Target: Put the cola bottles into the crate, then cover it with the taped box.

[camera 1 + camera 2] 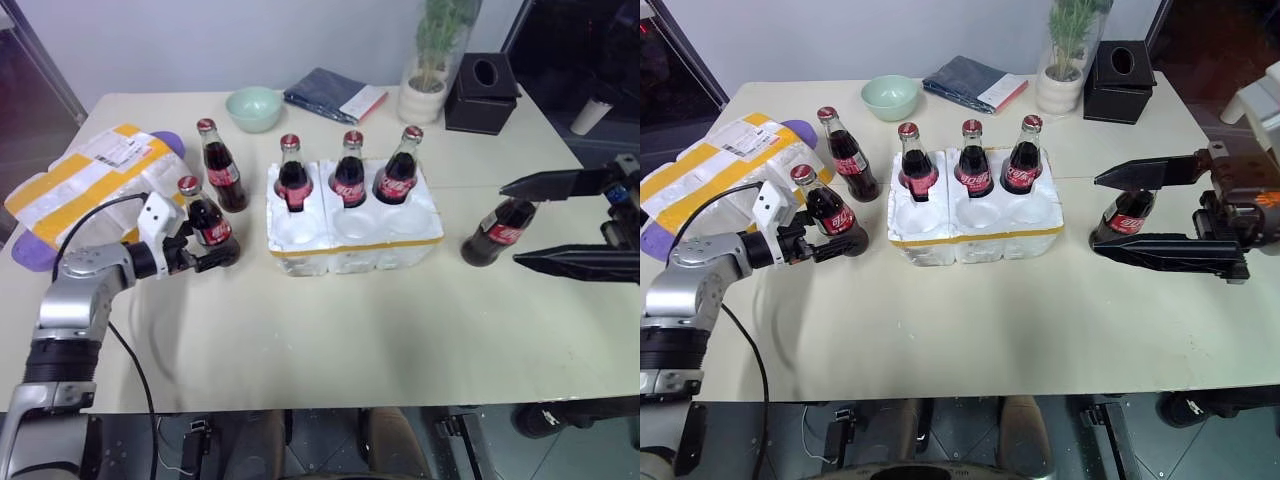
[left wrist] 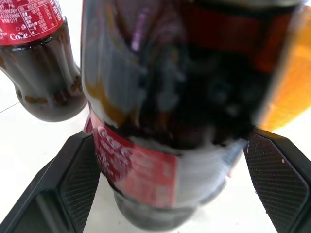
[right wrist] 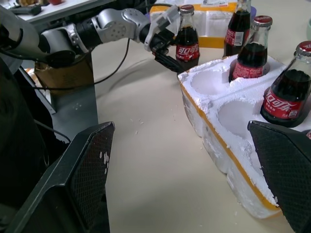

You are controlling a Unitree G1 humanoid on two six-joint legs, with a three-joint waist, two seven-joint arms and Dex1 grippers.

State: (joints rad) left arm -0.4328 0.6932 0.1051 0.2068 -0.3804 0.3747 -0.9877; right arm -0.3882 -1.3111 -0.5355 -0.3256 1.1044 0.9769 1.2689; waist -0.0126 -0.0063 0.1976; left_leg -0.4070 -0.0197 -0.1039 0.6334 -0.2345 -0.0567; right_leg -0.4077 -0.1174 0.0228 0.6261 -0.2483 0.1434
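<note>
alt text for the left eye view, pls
Three cola bottles stand in the crate's back wells; three wait on the table. The open left gripper flanks one bottle, the open right gripper another.

**Colours and patterns noted**

Cola bottles (image 1: 349, 168): dark liquid, red caps, red labels with white script. Crate (image 1: 352, 236): white foam, yellow band along upper edge. Taped box (image 1: 95, 175): white, broad yellow bands, white label. Bowl (image 1: 254, 108): pale green. Tissue box (image 1: 483, 92): black.
</note>
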